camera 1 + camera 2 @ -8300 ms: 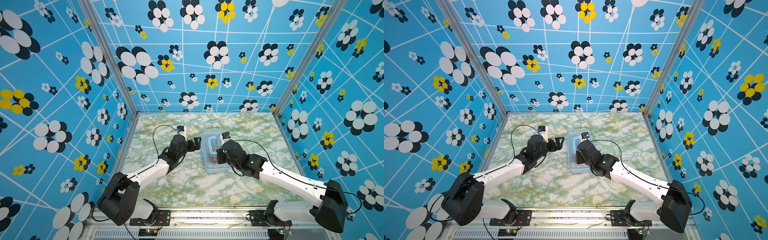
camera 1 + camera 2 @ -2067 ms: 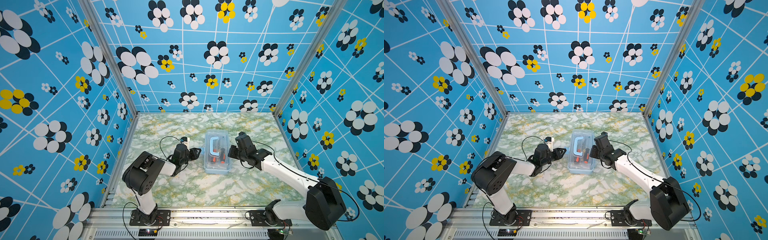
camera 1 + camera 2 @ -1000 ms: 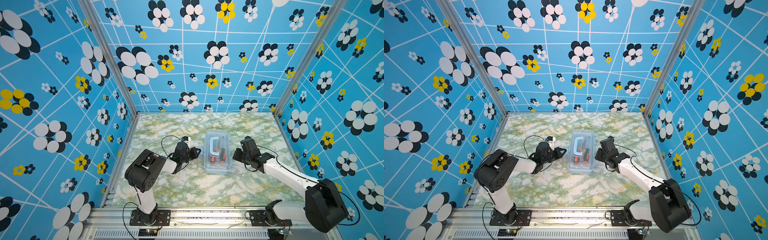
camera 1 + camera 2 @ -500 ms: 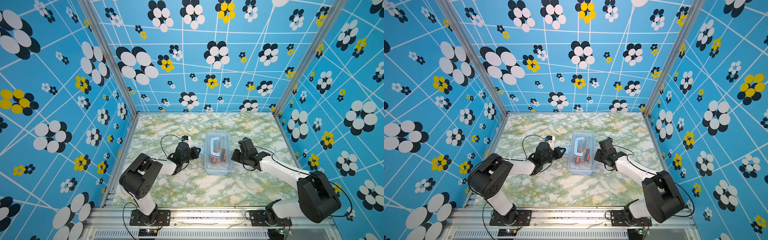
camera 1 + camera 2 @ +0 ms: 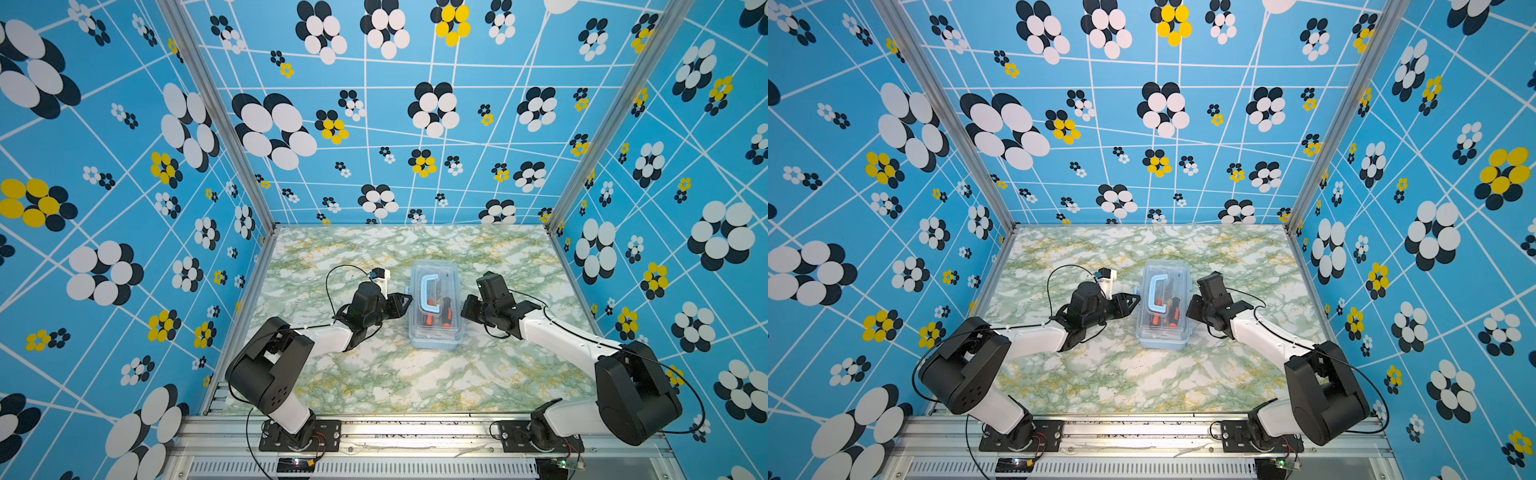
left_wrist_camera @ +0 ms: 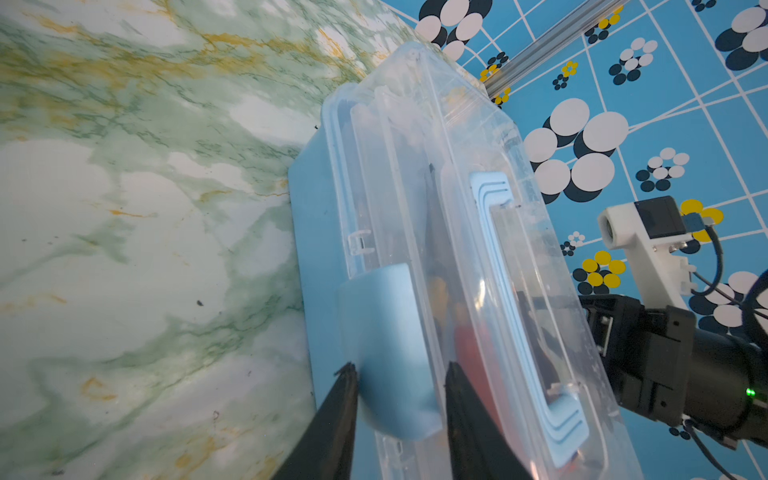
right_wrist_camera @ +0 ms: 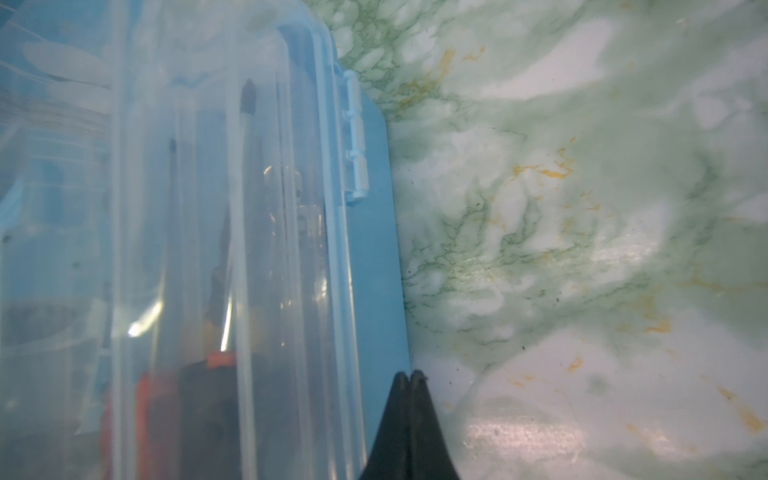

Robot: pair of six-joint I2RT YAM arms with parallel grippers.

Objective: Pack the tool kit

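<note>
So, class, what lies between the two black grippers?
The translucent light-blue plastic tool box with clear lid, between left gripper and right gripper, in both top views.

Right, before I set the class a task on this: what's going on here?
A tool box sits on the marbled table, screwdrivers showing through its closed clear lid. The left gripper has its jaws parted either side of the blue latch on the box's side. The right gripper is shut, its tips low beside the opposite, hinged side.
</note>
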